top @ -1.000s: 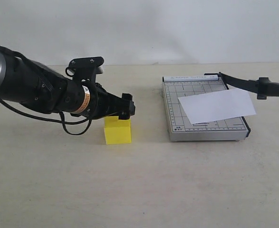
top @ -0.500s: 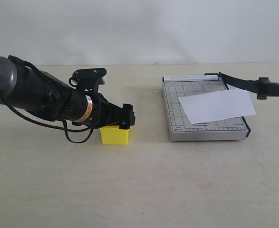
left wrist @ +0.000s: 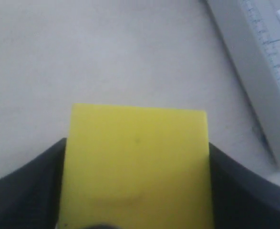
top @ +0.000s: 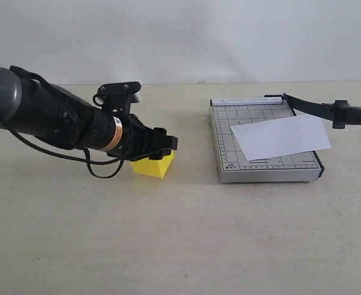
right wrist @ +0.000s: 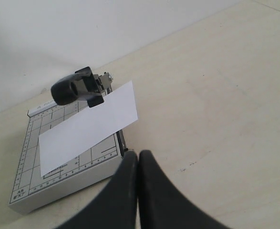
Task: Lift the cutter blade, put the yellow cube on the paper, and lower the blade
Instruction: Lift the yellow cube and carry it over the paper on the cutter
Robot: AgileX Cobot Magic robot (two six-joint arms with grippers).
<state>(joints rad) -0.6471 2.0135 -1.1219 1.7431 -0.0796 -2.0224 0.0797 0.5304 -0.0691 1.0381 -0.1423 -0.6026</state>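
Observation:
The yellow cube (top: 153, 166) hangs tilted just above the table at the left, with my left gripper (top: 162, 147) shut on it. In the left wrist view the cube (left wrist: 137, 162) fills the space between the two black fingers (left wrist: 30, 191). The cutter blade (top: 318, 109) stands raised, its thick handle (right wrist: 74, 89) out to the right of the grey gridded board (top: 266, 170). The white paper (top: 281, 136) lies askew on the board and overhangs its right edge. My right gripper (right wrist: 139, 156) is shut on nothing, well above the table near the board's corner (right wrist: 58, 193); the exterior view does not show it.
The left arm's dark body (top: 45, 117) and its looping cable (top: 97, 169) stretch in from the left edge. The board's edge (left wrist: 254, 81) shows in the left wrist view, a short way beyond the cube. Bare beige tabletop (top: 186, 239) lies in front.
The left gripper came down onto the cube and shut on it. The cube has tipped and risen slightly off the table. Blade, paper and board have not moved.

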